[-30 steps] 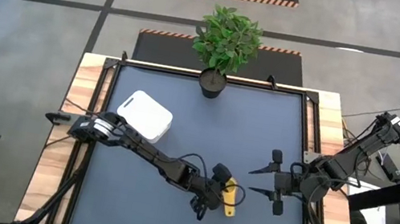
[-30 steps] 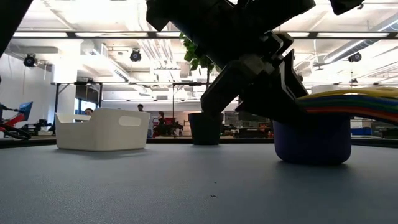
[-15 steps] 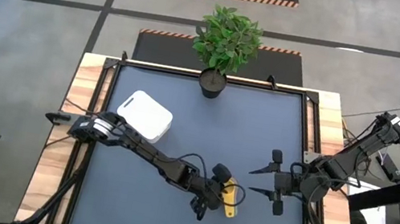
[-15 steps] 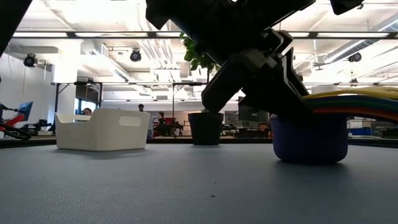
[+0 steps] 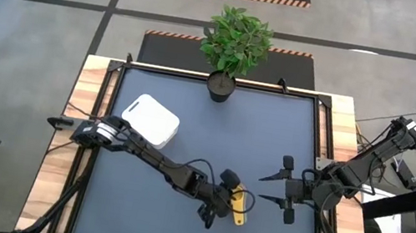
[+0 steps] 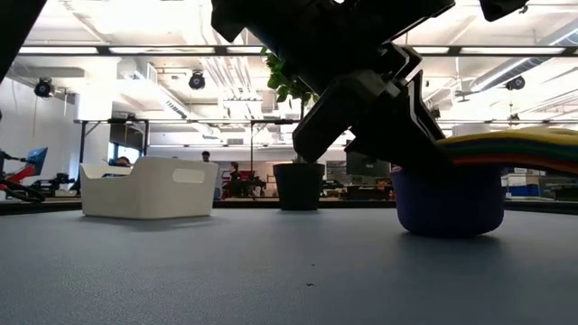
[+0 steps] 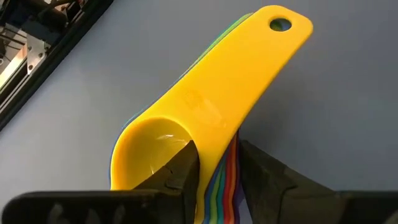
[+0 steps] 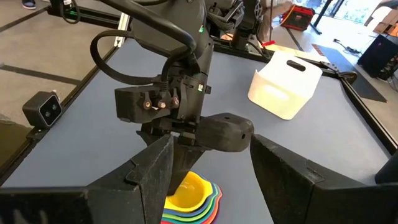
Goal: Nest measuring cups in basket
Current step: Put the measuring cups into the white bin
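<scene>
We are pinching the bowl walls of the nested measuring cups (image 7: pixel 211 118) with our left gripper (image 5: pixel 225 201), so the whole stack lifts together; it is sitting well apart from the basket (image 5: pixel 150 119). Our right gripper (image 5: pixel 279 189) is waiting nearby, fingers spread.

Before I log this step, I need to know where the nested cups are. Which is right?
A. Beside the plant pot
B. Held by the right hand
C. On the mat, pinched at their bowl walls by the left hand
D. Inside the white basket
C: the left hand clamps the bowl walls of the measuring cups, which sit on the mat, away from the basket.
</scene>
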Available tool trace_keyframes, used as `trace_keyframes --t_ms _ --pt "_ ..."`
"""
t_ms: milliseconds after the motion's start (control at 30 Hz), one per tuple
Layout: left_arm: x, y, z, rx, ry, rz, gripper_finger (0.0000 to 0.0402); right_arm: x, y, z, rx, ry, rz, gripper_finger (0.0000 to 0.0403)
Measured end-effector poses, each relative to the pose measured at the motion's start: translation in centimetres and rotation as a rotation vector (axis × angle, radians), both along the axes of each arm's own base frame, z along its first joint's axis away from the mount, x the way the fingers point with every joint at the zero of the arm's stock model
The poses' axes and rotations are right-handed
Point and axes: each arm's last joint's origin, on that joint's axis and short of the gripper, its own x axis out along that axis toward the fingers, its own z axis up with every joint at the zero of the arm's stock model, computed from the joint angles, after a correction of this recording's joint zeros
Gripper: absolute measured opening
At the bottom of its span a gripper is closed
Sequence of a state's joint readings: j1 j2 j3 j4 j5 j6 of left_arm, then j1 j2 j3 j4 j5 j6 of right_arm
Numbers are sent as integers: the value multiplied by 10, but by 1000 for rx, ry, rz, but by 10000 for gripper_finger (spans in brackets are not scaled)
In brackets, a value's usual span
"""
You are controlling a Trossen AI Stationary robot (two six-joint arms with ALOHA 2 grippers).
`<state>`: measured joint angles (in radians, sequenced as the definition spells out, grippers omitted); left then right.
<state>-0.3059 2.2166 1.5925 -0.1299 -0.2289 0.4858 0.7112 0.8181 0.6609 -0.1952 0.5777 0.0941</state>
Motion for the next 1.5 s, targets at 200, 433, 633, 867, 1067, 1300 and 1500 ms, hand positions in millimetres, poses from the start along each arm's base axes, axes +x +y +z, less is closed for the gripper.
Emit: trace_keyframes --t_ms 200,433,633,867,1067,1300,1500 --pt "-1 1 4 2 3 2 84 0 0 0 0 0 0 203" --pt "-3 2 7 18 7 17 84 0 0 0 0 0 0 203" --pt "-5 3 12 31 4 33 84 0 0 0 0 1 0 203" --pt "-8 4 23 25 2 37 84 0 0 0 0 1 1 203" --pt "-15 7 45 21 -15 47 84 0 0 0 1 5 8 203" --pt "-41 27 60 43 -12 111 84 0 0 -1 -1 10 12 203" --pt "-87 51 79 100 -60 238 84 0 0 0 -3 3 11 203"
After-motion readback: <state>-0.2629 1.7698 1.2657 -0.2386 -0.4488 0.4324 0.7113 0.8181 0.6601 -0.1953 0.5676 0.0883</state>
